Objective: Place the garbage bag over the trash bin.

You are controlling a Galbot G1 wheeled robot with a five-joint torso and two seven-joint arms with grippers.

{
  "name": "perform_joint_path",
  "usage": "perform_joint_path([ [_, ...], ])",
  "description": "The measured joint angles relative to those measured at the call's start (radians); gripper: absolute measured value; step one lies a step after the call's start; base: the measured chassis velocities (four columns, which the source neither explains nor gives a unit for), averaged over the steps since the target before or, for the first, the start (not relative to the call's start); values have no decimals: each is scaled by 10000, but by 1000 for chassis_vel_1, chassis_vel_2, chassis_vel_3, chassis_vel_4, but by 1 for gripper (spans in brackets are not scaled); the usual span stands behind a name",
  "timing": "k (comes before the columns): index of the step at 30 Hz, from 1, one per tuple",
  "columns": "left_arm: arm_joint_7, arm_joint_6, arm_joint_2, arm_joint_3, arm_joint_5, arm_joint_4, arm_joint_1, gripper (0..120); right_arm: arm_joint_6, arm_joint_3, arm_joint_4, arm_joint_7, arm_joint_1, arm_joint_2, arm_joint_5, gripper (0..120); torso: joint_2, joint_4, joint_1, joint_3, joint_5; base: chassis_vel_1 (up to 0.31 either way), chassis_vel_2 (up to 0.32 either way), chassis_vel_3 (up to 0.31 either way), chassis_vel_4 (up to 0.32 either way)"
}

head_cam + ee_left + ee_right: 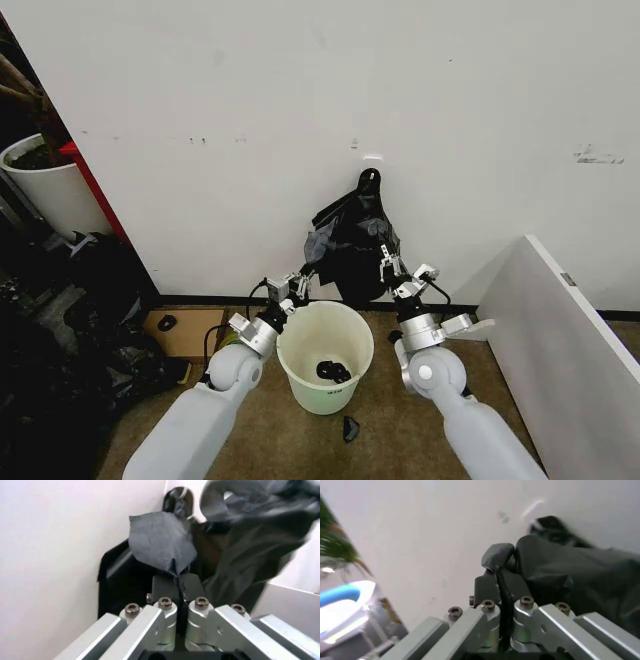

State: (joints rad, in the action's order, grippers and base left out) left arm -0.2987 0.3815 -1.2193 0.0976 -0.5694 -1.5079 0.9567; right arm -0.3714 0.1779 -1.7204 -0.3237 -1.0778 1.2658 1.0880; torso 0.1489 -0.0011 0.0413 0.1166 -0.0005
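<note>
Left gripper clamped on a corner of the thin, glossy black garbage bag; right gripper pinching its other edge. Bag held up against the white wall, above and behind the round cream-white plastic trash bin on the floor.

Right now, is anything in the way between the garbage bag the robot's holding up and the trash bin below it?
Nothing visible blocks it. Both the left gripper and the right gripper are shut on the garbage bag, held against the wall above the trash bin. The rim is open; a small dark object lies inside at the bottom.
</note>
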Motion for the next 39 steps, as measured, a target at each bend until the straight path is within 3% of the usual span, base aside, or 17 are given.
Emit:
perform_joint_path([
  [9, 520, -45, -144, 5, -219, 157, -81, 0, -515, 88, 87, -902, -416, 620, 87, 0, 0, -2, 0, 0, 1, 0, 0, 0, 0],
  [13, 559, -58, -129, -11, -237, 23, -99, 0, -1126, 102, 504, -102, -616, 623, -1359, 0, 0, -2, 0, 0, 3, 0, 0, 0, 0],
  [18, 535, -58, -148, -81, -157, -56, -73, 0, -1696, 113, 976, 1515, -695, 327, -4574, 0, 0, -1, 0, 0, 3, 0, 0, 0, 0],
  [21, 518, -45, -191, -110, -57, -79, -27, 0, -1870, 188, 1231, 2834, -751, 82, -7269, 12, 0, -1, 0, 0, 3, 0, 0, 0, 0],
  [22, 515, -38, -211, -127, -25, -106, 8, 0, -1884, 280, 1336, 3660, -817, -69, -9136, 20, -1, -3, 0, 0, 3, 0, 0, 0, 0],
  [25, 515, -33, -216, -150, 28, -154, 56, 0, -1784, 377, 1315, 4885, -960, -255, -11451, 30, 0, -1, 0, 0, 4, 0, 0, 0, 0],
  [27, 515, -32, -212, -155, 45, -164, 65, 0, -1697, 403, 1250, 5285, -1014, -298, -12019, 34, -1, -2, 0, 0, 4, 0, 0, 0, 0],
  [33, 512, -28, -164, -175, 245, -222, 142, 0, -891, 506, 8, 7212, -1305, -703, -13955, 58, 0, -2, 0, 0, 2, 0, 0, 0, 0],
  [39, 512, -29, -145, -175, 368, -255, 213, 0, -489, 527, -983, 7270, -1162, -1184, -14269, 79, 0, -2, 0, 0, 1, 0, 0, 0, 0],
])
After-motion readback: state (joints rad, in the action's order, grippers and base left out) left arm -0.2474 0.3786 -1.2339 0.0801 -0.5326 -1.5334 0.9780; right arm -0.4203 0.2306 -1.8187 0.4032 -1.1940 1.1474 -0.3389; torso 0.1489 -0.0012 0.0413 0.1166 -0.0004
